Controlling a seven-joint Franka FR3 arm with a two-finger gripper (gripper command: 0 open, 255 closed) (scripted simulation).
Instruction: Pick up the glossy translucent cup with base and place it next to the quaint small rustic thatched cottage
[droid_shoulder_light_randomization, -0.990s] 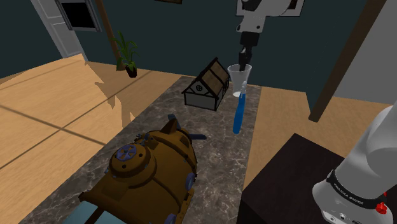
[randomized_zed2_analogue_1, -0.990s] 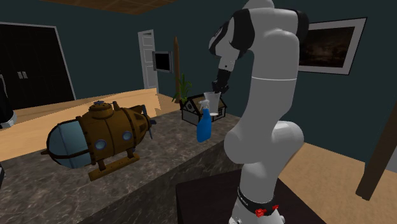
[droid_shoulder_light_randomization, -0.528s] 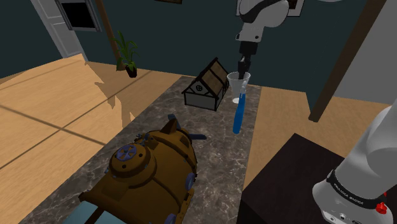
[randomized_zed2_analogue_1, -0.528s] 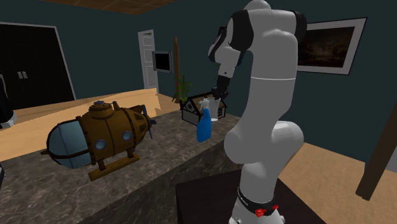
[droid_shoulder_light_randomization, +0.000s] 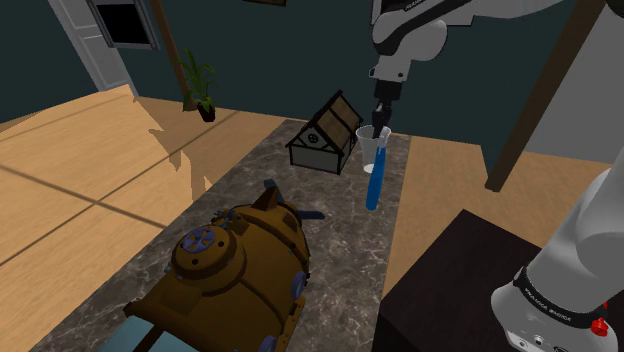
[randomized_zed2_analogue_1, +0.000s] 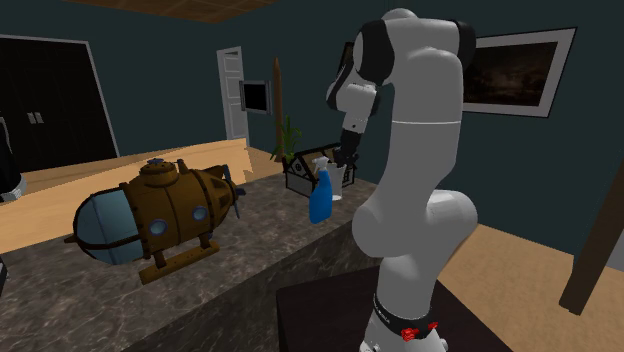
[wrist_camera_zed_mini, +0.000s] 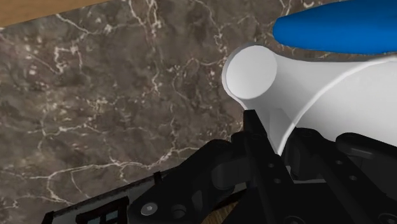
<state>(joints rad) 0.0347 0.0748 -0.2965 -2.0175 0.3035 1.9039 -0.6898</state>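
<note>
The black gripper (droid_shoulder_light_randomization: 379, 124) pinches the wall of the white tapering cup (droid_shoulder_light_randomization: 370, 150), just right of the cottage (droid_shoulder_light_randomization: 325, 135) in the shoulder view, on the veined marble counter (droid_shoulder_light_randomization: 335, 235).

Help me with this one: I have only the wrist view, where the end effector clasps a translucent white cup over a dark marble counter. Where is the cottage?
Observer: The small cottage with a tan thatched roof stands close beside the translucent white cup, at the shoulder view's left of it.
Operator: And the blue shape past the cup?
Observer: That is a blue spray bottle with a white trigger head. It stands upright on the side of the cup nearer the arm's stand.
Operator: Anything else nearby?
Observer: A large brown submarine model sits at the near end of the dark marble counter, well apart from the cup.
</note>
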